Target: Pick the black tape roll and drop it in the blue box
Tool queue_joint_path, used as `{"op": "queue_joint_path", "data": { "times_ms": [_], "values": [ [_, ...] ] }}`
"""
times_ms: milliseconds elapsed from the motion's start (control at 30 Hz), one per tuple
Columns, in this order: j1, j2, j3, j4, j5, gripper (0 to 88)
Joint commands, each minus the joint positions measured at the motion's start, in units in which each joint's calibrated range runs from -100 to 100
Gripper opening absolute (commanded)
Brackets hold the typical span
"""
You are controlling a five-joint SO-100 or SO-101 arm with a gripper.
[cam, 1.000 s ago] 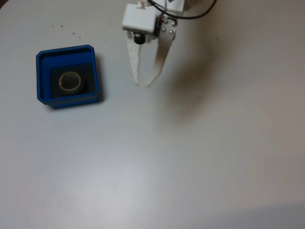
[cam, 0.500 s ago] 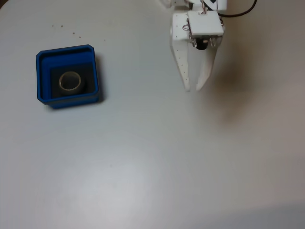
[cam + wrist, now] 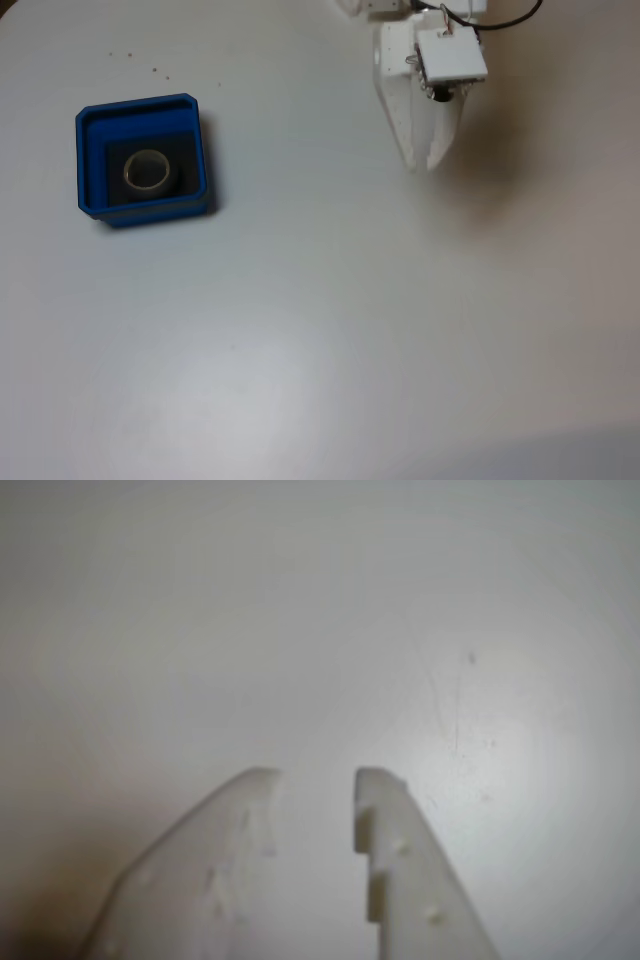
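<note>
In the wrist view, the white plastic two-finger gripper rises from the bottom edge, its blunt tips narrowly parted and empty over the smooth pale table. In the fixed view's left, the square bright-blue plastic box holds the black tape roll, a small ring with beige core, flat on its dark floor.

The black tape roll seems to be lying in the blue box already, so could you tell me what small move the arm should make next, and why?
Probably just retreat a little further toward rest. In the fixed view the black tape roll lies on the dark floor of the blue box, while the gripper holds nothing and hangs over bare table well to the right, its fingers only narrowly apart. Nothing seems left to pick.
</note>
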Motion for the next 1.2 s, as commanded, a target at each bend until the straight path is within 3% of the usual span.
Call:
{"op": "queue_joint_path", "data": {
  "times_ms": [0,1167],
  "values": [
    [0.0,-8.8,5.9,-0.7,-0.2,0.6],
    [0.0,-61.6,71.3,-0.7,0.2,0.6]
  ]
}}
